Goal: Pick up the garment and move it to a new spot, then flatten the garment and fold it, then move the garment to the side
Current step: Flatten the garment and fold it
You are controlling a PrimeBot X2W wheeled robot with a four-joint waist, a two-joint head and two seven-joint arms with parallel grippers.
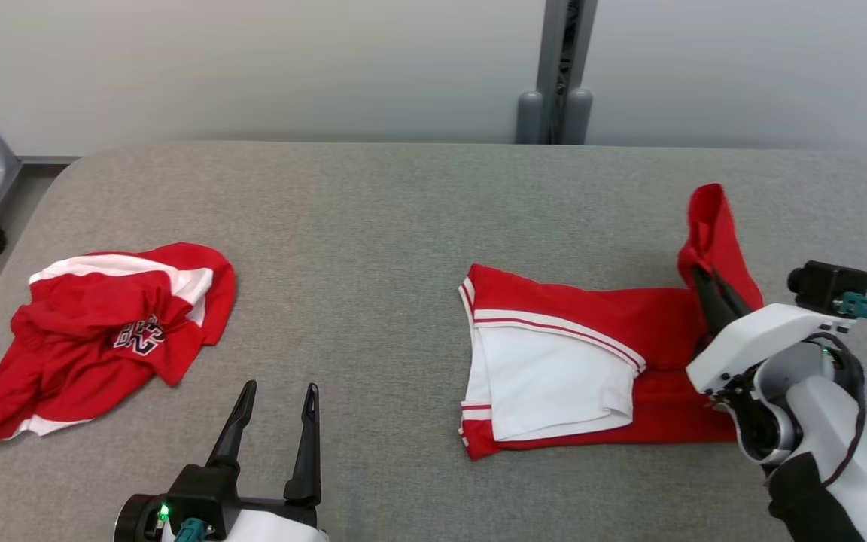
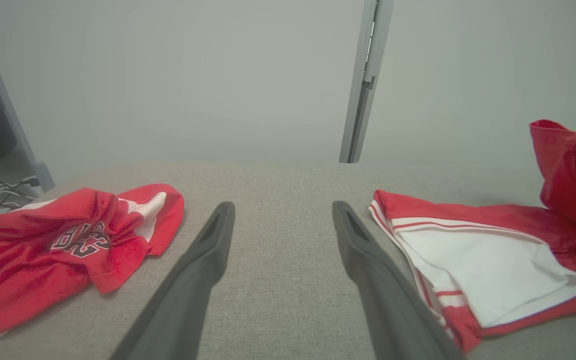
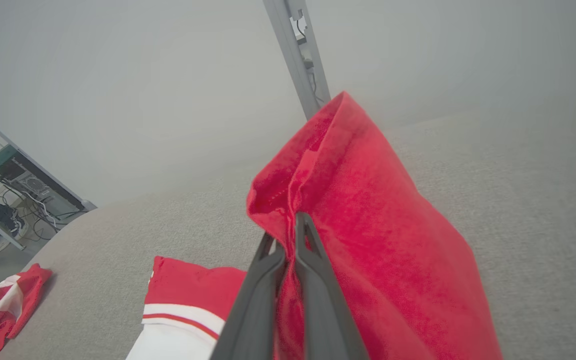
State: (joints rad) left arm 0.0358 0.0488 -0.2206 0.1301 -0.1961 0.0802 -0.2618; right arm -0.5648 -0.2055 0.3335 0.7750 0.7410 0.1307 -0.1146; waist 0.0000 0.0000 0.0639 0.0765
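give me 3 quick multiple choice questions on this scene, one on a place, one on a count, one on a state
1. Seen from the head, where on the table does the crumpled garment lie?
A) left side
B) middle
C) far right

2. How many red-and-white garments are on the table?
A) one
B) two
C) three

3. What is the right gripper doing?
A) standing open over bare table
B) shut on nothing
C) shut on a lifted red flap of the folded garment

Answers:
1 A, it sits near the table's left edge.
2 B, there is the crumpled one and the folded one.
3 C, it pinches red cloth raised off the table.
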